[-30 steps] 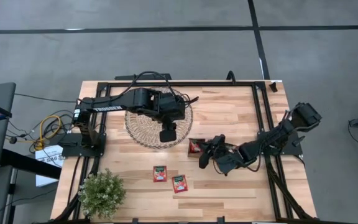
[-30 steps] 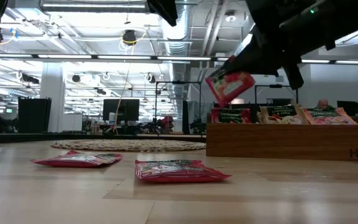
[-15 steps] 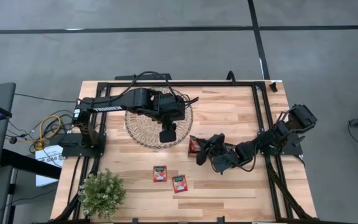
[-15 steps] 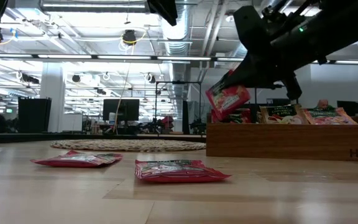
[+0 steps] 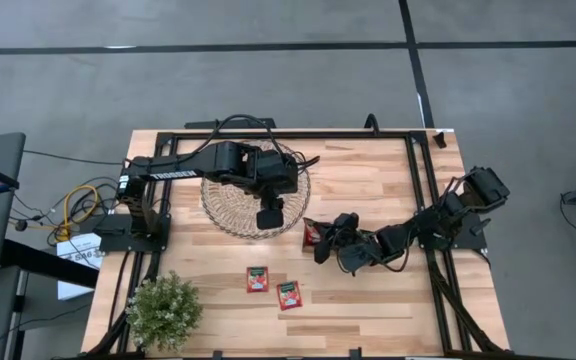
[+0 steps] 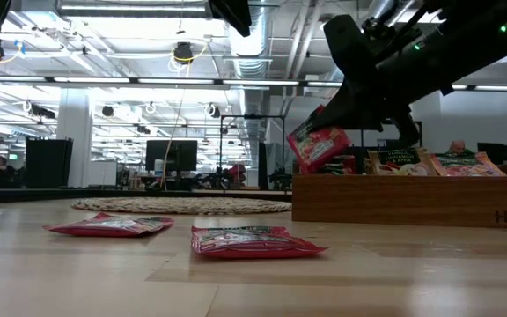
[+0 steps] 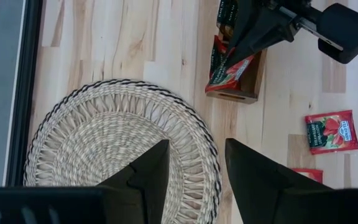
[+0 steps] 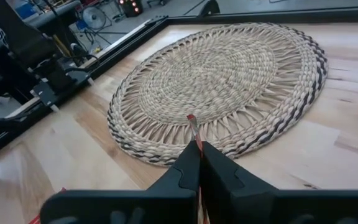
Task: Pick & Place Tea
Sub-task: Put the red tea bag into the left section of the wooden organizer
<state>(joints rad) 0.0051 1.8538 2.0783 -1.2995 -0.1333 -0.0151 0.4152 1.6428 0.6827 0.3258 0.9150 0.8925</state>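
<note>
A red square tea sachet (image 6: 320, 145) is pinched between the closed jaws of the right gripper (image 5: 320, 240), held clear of the light wooden table (image 5: 368, 180), tilted, above the end of the narrow brown wooden tray (image 6: 394, 201). In the high view the round woven wicker mat (image 5: 228, 205) lies at ten o'clock from it. Two more red sachets (image 5: 257, 279) (image 5: 289, 295) are seen flat on the table at seven o'clock. The left gripper (image 5: 269, 216) is held over the mat, jaws parted and empty.

Wooden tray (image 6: 412, 201): cut off by the low view's right edge; in the high view mostly hidden under the right arm. Printing on the sachets standing in the tray (image 6: 429, 162) too small to read. Held sachet (image 8: 192, 127) shows edge-on only in the right wrist view.
</note>
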